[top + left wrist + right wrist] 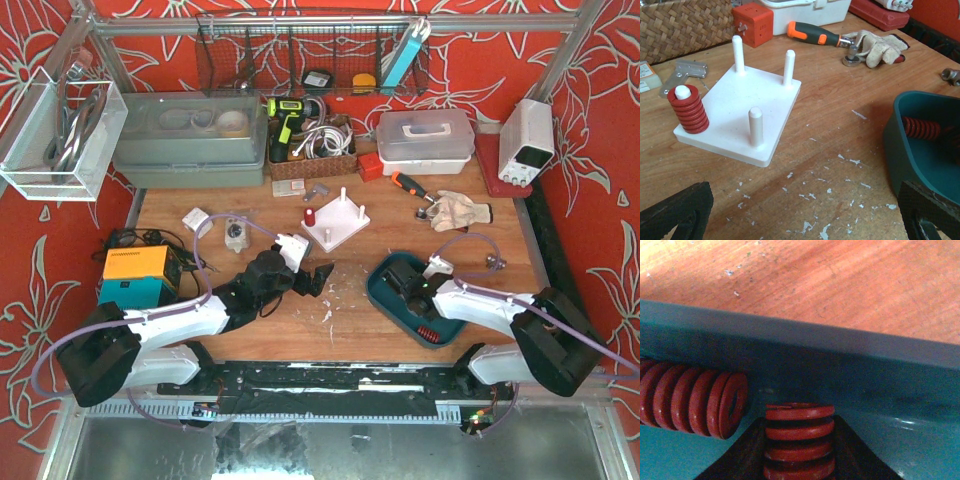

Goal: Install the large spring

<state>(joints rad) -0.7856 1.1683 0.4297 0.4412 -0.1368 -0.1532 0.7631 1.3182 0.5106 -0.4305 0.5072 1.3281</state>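
- One red spring (687,109) sits threaded on a peg (682,91) of the white peg board (735,120), ahead and to the left of your left gripper (802,212); three bare pegs (755,125) stand free
- Your right gripper (799,445) is down inside the teal tray (840,355), its black fingers (740,455) clamped on either side of a coil spring (799,427) lying on its side; I judge this the pick-up step, with lift, carry and seating on a peg all left to do
- A second loose spring (690,402) lies on its side just left of those fingers; which of the two is the large one you cannot tell from here
- Your left gripper hangs wide open above the tabletop (840,190), holding nothing
- The springs are glossy red flat-wound coils, the tray smooth moulded plastic, the pegs round-tipped white cylinders, the wooden tabletop scuffed with white flecks
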